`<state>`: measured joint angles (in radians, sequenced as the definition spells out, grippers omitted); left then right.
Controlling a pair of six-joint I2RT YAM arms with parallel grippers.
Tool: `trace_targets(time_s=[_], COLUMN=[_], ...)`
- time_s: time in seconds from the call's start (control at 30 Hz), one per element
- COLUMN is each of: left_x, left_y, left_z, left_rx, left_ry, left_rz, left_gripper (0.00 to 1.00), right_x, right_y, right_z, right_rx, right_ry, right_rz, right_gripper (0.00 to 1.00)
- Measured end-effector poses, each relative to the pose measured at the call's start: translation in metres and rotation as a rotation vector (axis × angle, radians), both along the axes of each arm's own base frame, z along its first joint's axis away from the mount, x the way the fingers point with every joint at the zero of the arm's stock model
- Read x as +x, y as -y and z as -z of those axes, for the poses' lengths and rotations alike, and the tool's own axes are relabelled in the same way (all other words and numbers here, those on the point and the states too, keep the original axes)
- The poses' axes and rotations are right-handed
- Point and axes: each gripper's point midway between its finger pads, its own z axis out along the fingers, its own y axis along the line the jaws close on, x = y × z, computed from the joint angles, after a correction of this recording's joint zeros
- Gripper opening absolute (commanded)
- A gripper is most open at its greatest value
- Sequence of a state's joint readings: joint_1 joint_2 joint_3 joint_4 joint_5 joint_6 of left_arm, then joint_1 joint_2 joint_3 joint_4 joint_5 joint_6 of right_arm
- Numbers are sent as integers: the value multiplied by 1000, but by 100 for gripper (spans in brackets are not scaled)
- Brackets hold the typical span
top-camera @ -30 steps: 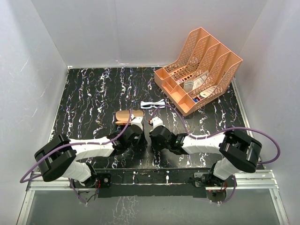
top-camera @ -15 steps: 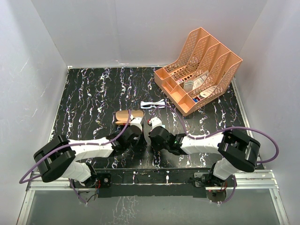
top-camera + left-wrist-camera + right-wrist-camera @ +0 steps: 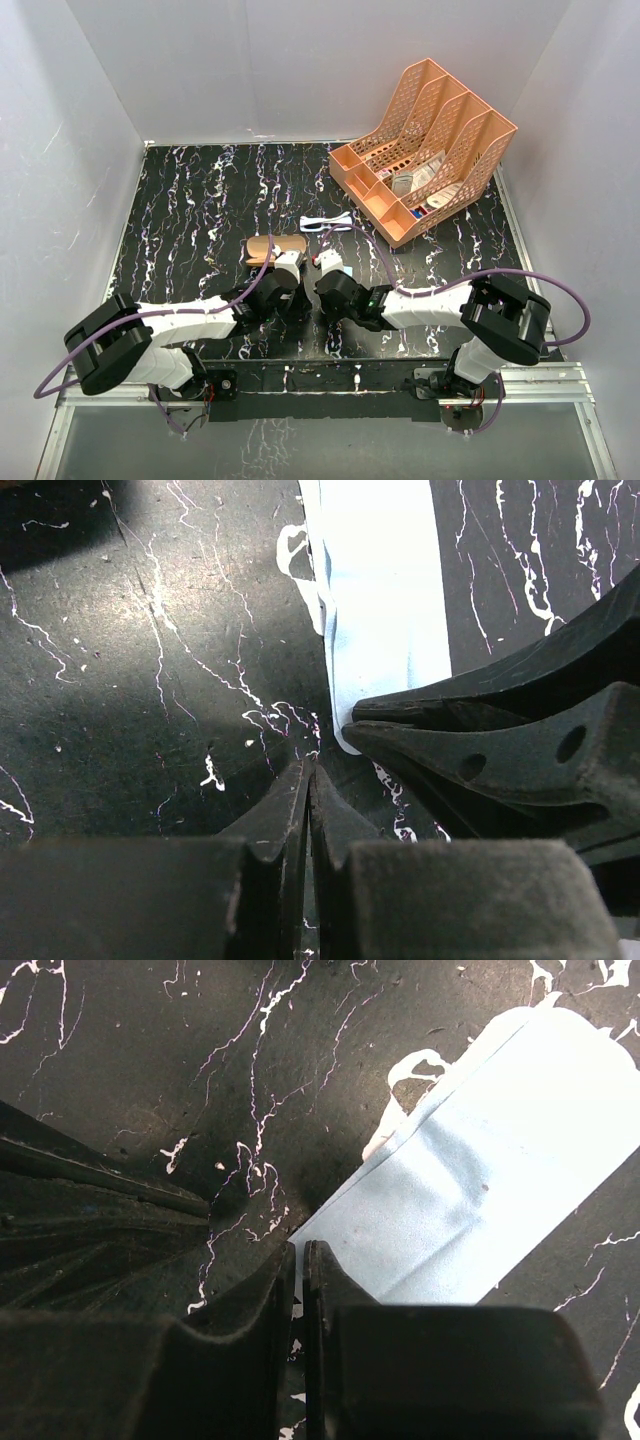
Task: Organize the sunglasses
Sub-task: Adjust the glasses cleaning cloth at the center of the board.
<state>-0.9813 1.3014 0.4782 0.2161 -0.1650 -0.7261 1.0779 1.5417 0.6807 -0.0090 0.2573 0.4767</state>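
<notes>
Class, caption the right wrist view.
Shut right tool at the corner of a light blue cloth on black table.

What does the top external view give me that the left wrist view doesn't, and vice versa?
Top external only: the sunglasses, brown case and orange organizer. Left wrist only: the light blue cloth up close, its corner at the shut right gripper; the left gripper shut beside it. Both: the two grippers nose to nose over the black table.

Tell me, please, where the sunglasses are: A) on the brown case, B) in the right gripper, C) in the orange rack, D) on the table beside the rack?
D: the sunglasses lie on the bare table, just beside the orange rack.
</notes>
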Motion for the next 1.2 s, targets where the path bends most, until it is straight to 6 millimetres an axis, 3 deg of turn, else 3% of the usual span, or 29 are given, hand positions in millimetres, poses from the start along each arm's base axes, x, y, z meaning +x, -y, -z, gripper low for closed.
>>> trace_targets(time_s=[0.2, 0.9, 1.2], left_x=[0, 0, -1], left_y=[0, -1, -2], left_z=[0, 0, 2], left_rx=[0, 1, 3], left_ry=[0, 1, -2], left_rz=[0, -1, -4], left_gripper=[0, 0, 0], right_x=[1, 0, -17], right_y=[0, -2, -8], right_z=[0, 0, 0], right_rx=[-5, -9, 3], right_ry=[6, 10, -34], right_rz=[3, 1, -39], right_gripper=[0, 0, 0])
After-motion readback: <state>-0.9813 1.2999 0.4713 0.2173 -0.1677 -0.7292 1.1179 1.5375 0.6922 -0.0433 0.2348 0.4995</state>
